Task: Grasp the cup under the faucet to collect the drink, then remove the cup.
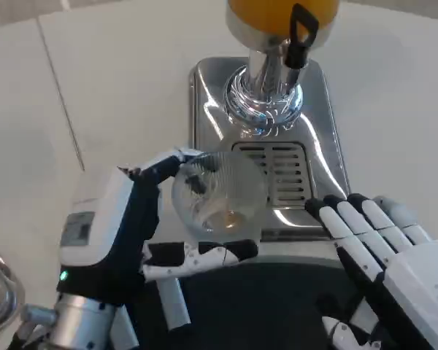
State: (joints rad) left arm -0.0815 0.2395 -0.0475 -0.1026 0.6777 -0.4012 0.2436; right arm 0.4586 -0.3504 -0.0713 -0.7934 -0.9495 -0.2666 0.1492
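Cup held by left robot hand over drip tray edge, right robot hand wide, apart

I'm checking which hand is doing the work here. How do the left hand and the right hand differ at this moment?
The left hand grips the clear ribbed cup, fingers wrapped around its sides; the right hand holds nothing, its fingers straight and apart. The left hand reaches over the front edge of the steel drip tray; the right hand sits beside the tray's front right corner. Both share white backs with black and white fingers.
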